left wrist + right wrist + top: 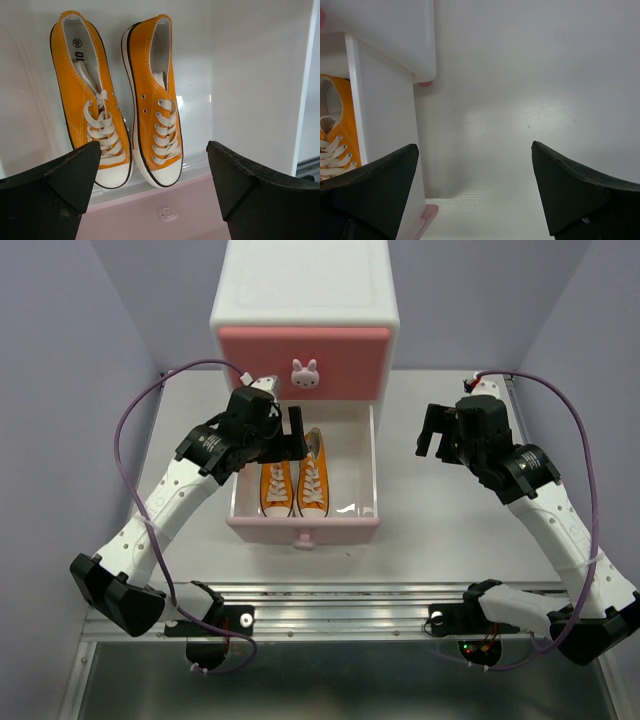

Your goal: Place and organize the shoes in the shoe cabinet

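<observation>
Right claw (475, 150) agape over white table (530, 90)

Orange canvas shoes (120, 110) lie in the glossy plastic shoe cabinet (372, 455) drawer.

Left fingers (55, 195) and right fingers (570, 195) spread wide.

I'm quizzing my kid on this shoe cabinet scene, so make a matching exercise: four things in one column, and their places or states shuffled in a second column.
1 orange sneakers
2 upper drawer
3 lower drawer
4 right hand

a shut
b pulled out
c open, right of the cabinet
d side by side in a drawer

Pairs: 1-d, 2-a, 3-b, 4-c
</observation>
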`<action>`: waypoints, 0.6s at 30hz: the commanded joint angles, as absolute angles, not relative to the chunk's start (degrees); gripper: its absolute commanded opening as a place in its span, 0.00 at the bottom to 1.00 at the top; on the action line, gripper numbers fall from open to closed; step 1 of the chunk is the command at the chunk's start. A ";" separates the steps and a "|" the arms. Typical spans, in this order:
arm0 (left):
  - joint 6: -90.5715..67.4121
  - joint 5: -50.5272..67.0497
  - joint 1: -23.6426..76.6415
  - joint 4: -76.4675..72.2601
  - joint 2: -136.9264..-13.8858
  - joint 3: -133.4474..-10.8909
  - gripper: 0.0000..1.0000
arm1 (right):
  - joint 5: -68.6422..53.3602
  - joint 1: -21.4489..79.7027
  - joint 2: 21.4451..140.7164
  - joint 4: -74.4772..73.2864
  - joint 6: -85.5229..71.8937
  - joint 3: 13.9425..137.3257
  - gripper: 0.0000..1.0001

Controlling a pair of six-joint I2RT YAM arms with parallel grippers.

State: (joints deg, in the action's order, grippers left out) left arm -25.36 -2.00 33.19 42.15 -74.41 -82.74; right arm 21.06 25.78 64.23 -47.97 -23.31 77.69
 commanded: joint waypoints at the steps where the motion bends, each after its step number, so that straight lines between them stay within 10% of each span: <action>1: -25.05 -1.14 32.43 38.68 -74.35 -80.52 0.99 | 22.59 25.31 63.46 -45.70 -22.85 80.07 1.00; 18: -24.96 -1.14 31.55 28.74 -80.77 -74.36 0.97 | 22.41 25.31 64.60 -47.72 -24.35 80.59 1.00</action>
State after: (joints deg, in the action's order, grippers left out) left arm -26.00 -1.93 31.75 32.67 -80.90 -75.46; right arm 21.43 25.78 64.27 -48.03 -24.25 77.76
